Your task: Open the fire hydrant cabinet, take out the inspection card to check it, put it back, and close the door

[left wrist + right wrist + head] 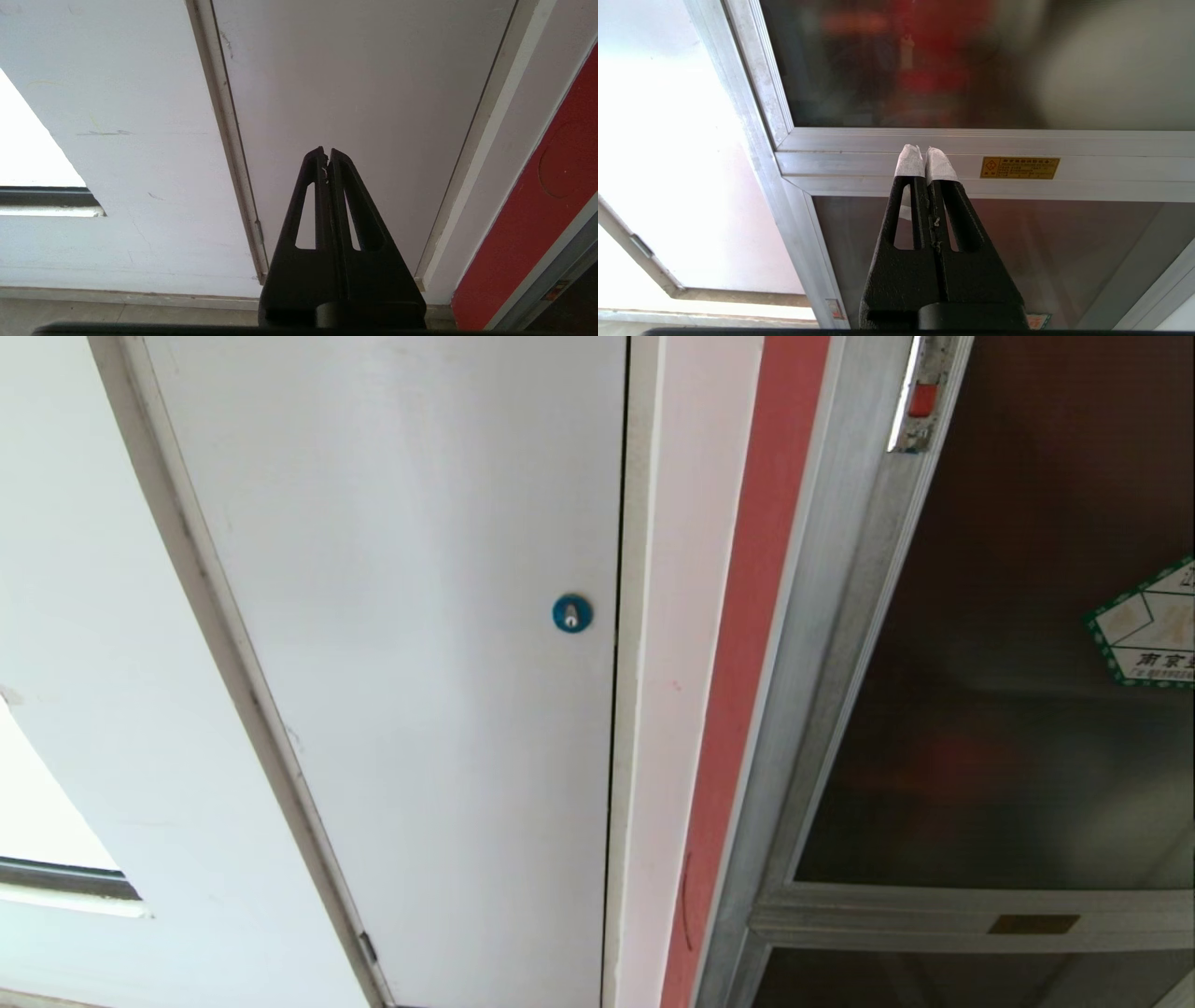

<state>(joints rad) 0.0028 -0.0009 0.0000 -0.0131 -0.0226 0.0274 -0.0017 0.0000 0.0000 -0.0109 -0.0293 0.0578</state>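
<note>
The tall fire hydrant cabinet with brushed aluminium frame (822, 644) is seen at the head view's right, its long axis upright. Its door of dark tinted glass (1008, 709) is shut, with the small red latch (922, 399) at the edge beside a plain white panel door (401, 663). The left gripper (326, 151), pressed together, is pointed at that white panel. The right gripper (923, 150), white-tipped and likewise pressed together and empty, is aimed at the frame's crossbar (1111, 163).

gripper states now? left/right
Left gripper: closed, holding nothing.
Right gripper: closed, holding nothing, in front of the door.
</note>
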